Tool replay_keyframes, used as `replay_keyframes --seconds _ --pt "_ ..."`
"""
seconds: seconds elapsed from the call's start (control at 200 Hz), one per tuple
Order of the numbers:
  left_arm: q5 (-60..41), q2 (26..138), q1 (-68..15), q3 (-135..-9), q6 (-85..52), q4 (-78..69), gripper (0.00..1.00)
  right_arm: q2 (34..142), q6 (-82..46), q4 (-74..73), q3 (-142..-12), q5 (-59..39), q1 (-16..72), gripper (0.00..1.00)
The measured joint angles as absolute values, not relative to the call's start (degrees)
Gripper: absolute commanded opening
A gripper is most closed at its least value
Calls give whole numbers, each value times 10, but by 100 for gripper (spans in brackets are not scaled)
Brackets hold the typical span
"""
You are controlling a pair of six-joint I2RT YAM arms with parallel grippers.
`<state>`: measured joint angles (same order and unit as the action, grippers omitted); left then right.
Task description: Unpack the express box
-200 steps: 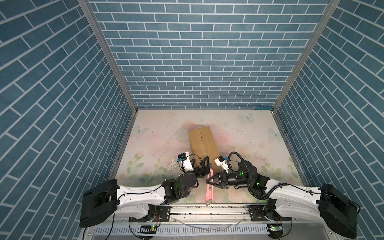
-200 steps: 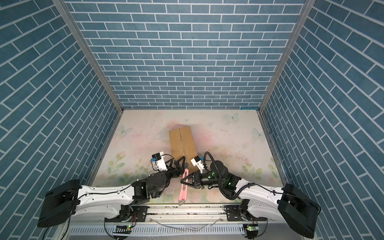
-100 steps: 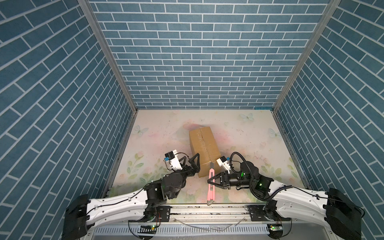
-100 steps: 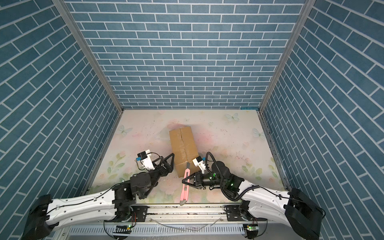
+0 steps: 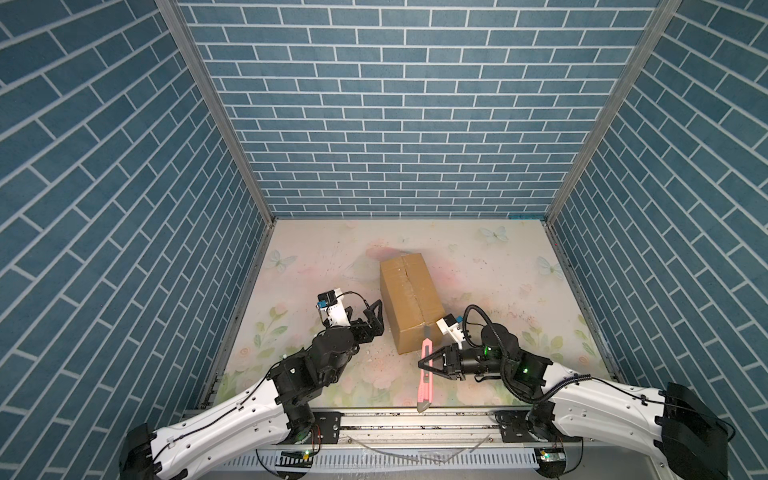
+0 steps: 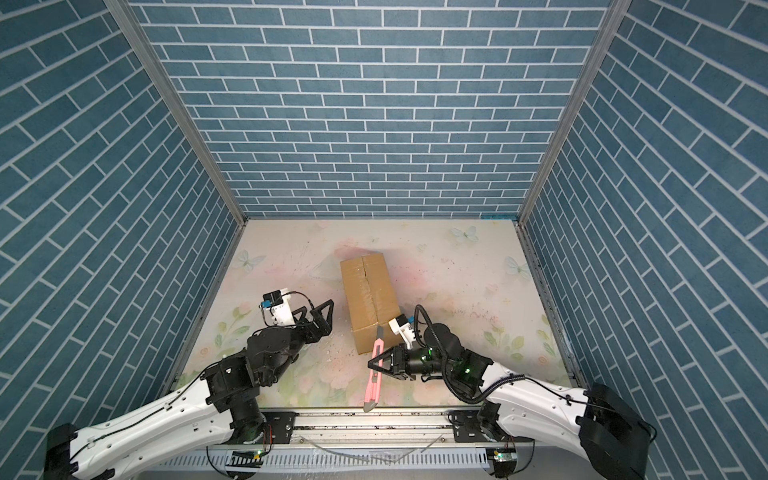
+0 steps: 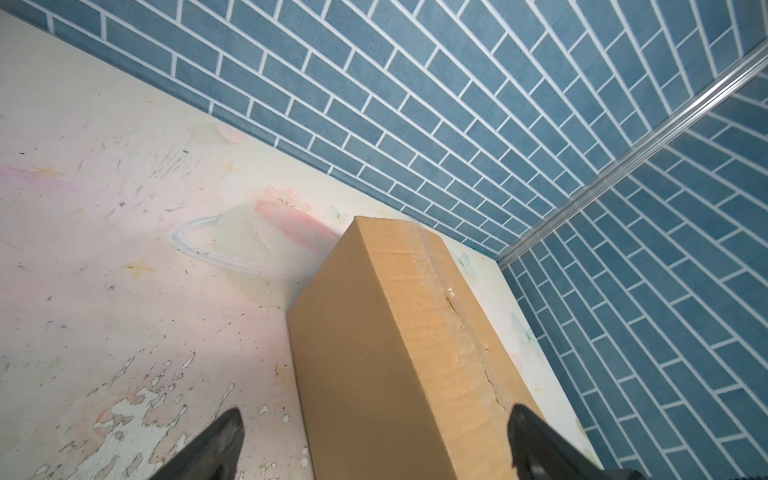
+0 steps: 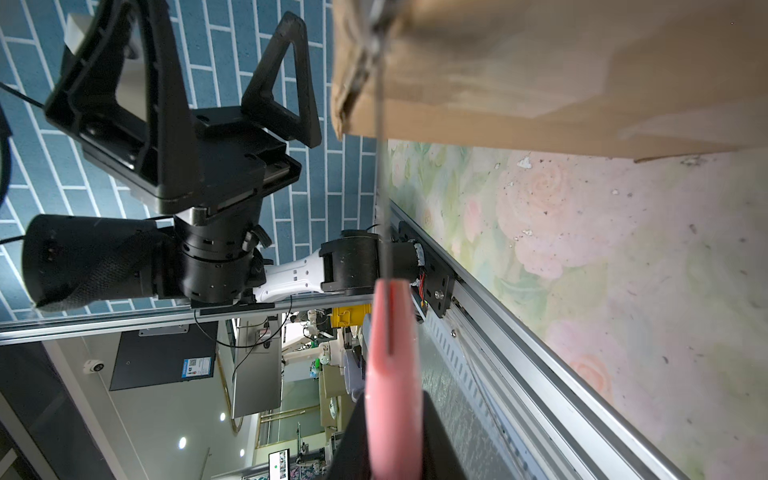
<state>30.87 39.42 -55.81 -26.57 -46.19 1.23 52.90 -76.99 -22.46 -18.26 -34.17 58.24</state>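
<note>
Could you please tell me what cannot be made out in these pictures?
- Contents of the express box: closed flaps hide them in every view.
- Whether the blade of the pink knife touches the box: blurred near the right wrist view's edge, too small in both top views.
- The left gripper in the left wrist view: the edge cuts off all but two fingertips.

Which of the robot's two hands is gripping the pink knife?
The right hand, closed on the pink knife at the near end of the express box. The left hand is wide open and holds nothing.
</note>
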Motion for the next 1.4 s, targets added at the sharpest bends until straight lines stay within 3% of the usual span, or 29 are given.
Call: replay_keyframes --seconds 0.435,1.401 --pt "241 504 -537 -278 -439 -64 100 531 -761 -207 -183 -334 582 0" --pt "241 531 -536 -263 -446 -148 100 538 -760 -227 -195 -332 582 0"
